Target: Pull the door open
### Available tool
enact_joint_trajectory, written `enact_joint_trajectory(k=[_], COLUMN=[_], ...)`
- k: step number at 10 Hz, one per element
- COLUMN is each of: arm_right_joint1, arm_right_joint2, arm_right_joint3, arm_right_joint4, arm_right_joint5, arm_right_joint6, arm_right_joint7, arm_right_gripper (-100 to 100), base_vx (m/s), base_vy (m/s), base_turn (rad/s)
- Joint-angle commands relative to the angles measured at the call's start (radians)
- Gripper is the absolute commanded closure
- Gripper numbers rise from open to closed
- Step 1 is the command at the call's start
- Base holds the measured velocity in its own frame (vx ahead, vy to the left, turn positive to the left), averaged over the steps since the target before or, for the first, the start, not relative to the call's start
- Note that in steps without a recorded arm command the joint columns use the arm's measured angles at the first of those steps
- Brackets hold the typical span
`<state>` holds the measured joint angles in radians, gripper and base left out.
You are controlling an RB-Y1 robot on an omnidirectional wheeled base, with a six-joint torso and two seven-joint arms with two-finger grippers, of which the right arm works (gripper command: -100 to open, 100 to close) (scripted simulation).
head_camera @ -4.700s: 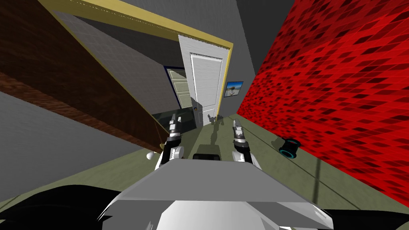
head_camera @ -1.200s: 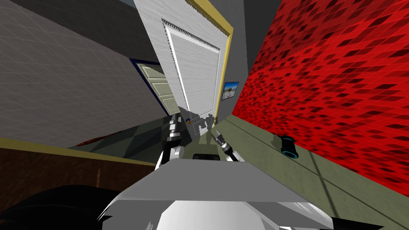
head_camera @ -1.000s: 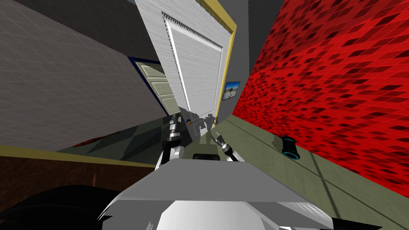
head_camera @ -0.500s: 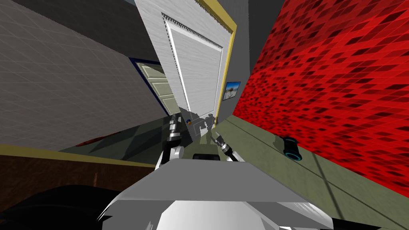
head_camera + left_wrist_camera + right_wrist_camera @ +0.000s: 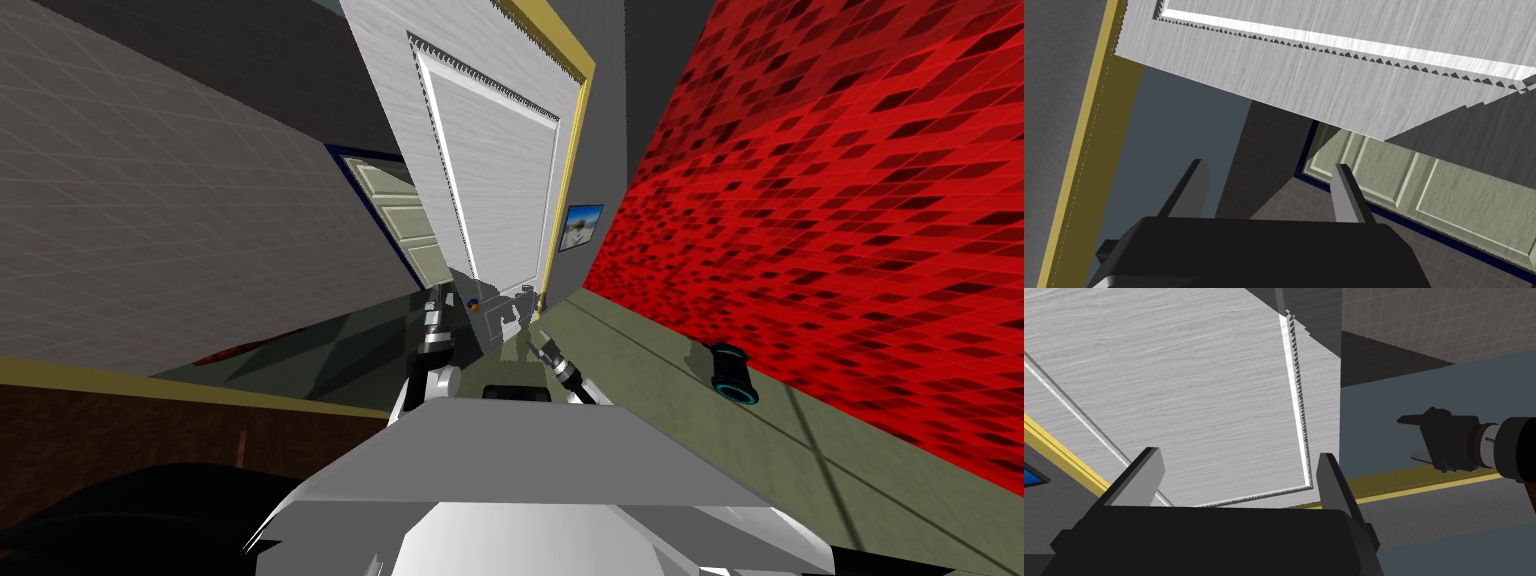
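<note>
Door (image 5: 495,170) is standing ajar straight ahead of me, long axis upright. Its right edge is sitting against the yellow frame (image 5: 567,200) and its left edge is hanging free. A small orange-and-blue spot at that free edge, low down, is looking like the knob (image 5: 472,306), though I can't be sure.

Left gripper (image 5: 1268,165) is hovering just beside the spot, fingers spread with nothing between them. It's pointing past the free edge into the gap, where a green door (image 5: 1424,195) is showing. Right gripper (image 5: 1238,455) is facing the flat panel lower down, fingers also spread and holding nothing.

My read is that the left is the nearer arm, and the pull is going to need it hooking that edge or knob.

Only container-like thing is a dark cylinder (image 5: 730,372) lying on the floor by the red wall (image 5: 820,230). I can't tell what's in it.
</note>
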<state>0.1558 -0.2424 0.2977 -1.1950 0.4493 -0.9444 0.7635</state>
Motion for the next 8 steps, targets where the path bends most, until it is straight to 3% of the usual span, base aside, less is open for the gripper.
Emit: enact_joint_trajectory(k=[1,5,8], arm_right_joint1=[-0.005,-0.022,-0.036], arm_right_joint2=[-0.004,-0.017,-0.027], arm_right_joint3=[0.001,0.002,0.004], arm_right_joint4=[0.015,0.068,0.113], arm_right_joint5=[0.005,0.024,0.039], arm_right_joint6=[-0.006,-0.030,-0.049], arm_right_joint7=[0.009,0.041,0.068], arm_right_gripper=[-100,-100,-100], base_vx=[-0.102,-0.131,-0.041], base_vy=[-0.064,-0.130,-0.081], base_turn=[-0.089,-0.117,-0.122])
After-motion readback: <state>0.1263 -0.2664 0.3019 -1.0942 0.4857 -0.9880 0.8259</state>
